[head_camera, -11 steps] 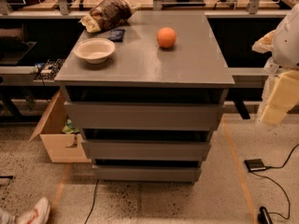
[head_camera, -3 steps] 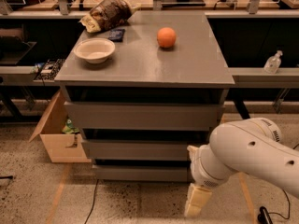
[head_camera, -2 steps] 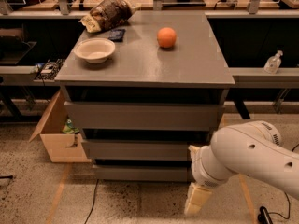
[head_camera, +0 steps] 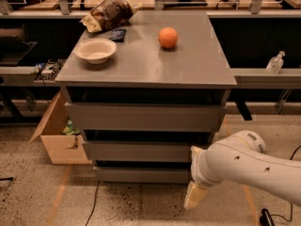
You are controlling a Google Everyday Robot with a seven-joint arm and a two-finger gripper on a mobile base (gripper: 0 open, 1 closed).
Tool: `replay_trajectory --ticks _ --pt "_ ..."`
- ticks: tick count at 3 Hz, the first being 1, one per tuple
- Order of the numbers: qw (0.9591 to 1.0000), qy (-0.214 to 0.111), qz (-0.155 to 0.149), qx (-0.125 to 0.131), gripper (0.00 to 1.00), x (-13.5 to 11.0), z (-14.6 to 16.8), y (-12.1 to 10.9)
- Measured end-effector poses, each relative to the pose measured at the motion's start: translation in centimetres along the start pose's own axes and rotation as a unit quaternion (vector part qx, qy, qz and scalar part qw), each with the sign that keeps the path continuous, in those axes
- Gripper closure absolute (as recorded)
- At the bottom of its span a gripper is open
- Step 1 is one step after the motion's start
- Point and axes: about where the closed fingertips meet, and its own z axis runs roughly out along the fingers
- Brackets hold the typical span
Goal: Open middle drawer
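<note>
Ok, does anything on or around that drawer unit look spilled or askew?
Nothing stands out. The middle drawer sits shut and level, the bowl stands upright, the orange lies apart from it, nothing spilled. The claw hangs low by the unit's front right corner.

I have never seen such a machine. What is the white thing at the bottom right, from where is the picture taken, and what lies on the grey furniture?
The white curved thing is the arm of a mobile robot. At its end is its hand, low near the floor, in front of the lower drawers at their right end. Nothing shows in it. There is only one camera. It looks down at the grey cabinet from the front, and I cannot say where it is mounted. On the top lie a white bowl, an orange, a snack bag and a small dark flat object. The cabinet has three drawers. The middle drawer, the one to be opened, looks closed. A cardboard box stands on the floor to the left.
</note>
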Motion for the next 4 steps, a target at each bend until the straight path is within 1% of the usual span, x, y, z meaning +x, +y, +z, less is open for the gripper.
replay_trajectory --ticks 1,2,3,4 --pt "0.9996 0.004 -0.014 0.026 0.0 -0.2 6.7 -4.2" --pt "0.9996 0.004 -0.014 0.026 0.0 -0.2 6.7 -4.2" --pt "0.9994 0.002 -0.02 0.029 0.0 0.4 8.5 -4.6" --pt "0.9988 -0.002 -0.029 0.04 0.0 1.1 11.1 -5.9"
